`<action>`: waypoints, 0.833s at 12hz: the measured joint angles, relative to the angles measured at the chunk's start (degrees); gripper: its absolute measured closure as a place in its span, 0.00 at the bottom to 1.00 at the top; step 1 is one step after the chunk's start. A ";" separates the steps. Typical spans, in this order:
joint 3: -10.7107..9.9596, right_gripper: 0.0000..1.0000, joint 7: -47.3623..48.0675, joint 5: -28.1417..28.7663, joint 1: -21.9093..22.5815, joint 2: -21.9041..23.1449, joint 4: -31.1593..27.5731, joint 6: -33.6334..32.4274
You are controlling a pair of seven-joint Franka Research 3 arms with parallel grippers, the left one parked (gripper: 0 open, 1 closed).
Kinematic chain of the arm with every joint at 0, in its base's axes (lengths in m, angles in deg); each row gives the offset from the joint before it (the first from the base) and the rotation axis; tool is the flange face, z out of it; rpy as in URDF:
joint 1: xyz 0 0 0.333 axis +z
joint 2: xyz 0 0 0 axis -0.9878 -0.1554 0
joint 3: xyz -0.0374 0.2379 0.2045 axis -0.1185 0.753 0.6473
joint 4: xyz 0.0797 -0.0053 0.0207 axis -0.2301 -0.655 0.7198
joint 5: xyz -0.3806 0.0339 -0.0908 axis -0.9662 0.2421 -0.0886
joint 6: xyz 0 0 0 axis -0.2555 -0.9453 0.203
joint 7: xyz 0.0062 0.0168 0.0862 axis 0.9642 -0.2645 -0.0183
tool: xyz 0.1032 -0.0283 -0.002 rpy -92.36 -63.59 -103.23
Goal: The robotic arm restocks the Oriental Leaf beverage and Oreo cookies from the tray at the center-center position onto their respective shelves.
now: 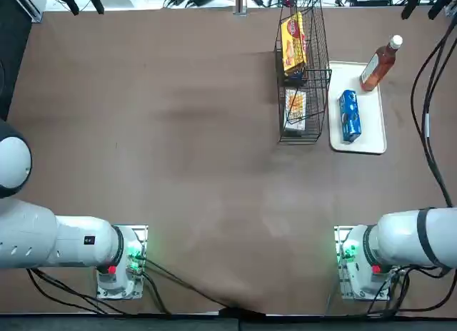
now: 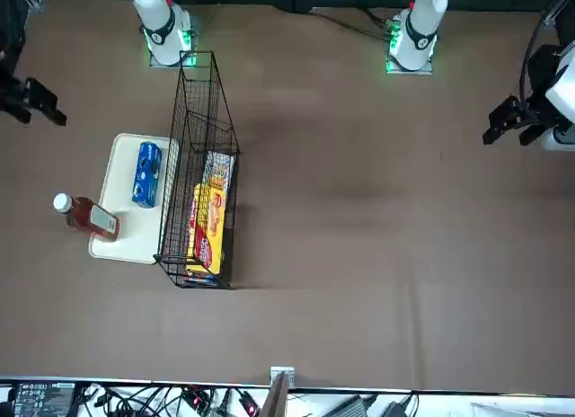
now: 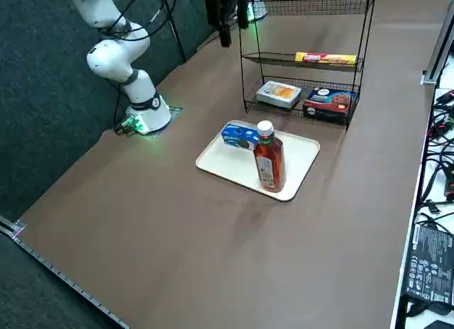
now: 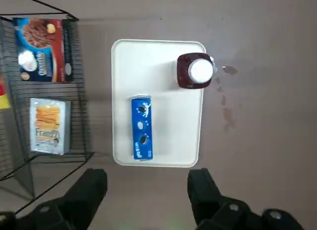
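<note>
The Oriental Leaf beverage (image 1: 378, 63) (image 3: 269, 162) stands upright at one end of the white tray (image 1: 371, 142) (image 4: 173, 141), white cap up. The blue Oreo cookies (image 1: 349, 115) (image 4: 141, 127) lie flat on the same tray, on the side nearer the black wire shelves (image 1: 303, 81) (image 3: 305, 56). My right gripper (image 4: 147, 179) (image 3: 225, 20) hangs open high above the table, off the tray's near end, with nothing between its fingers. The front view shows it (image 2: 40, 102) beyond the tray (image 2: 121, 246), apart from the bottle (image 2: 90, 217) and the packet (image 2: 146, 173).
The shelves hold a yellow-and-red packet (image 3: 325, 58) on a middle tier. On the bottom tier lie a pale packet (image 4: 48, 126) and a blue-and-red box (image 4: 42, 49). Black cables (image 1: 428, 95) hang at the table's right edge. Brown tabletop stretches to the left of the shelves.
</note>
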 joint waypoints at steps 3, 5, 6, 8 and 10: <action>-0.34 0.00 -4.39 -1.08 -1.35 -6.10 1.99 3.81; -0.50 0.00 -8.27 -1.28 -2.85 -9.71 2.77 7.94; -0.58 0.00 -10.31 -1.34 -3.53 -11.34 2.98 9.53; -0.63 0.00 -12.39 -1.34 -4.38 -13.97 3.19 12.28; -0.64 0.00 -12.70 -1.34 -4.84 -15.96 3.22 14.72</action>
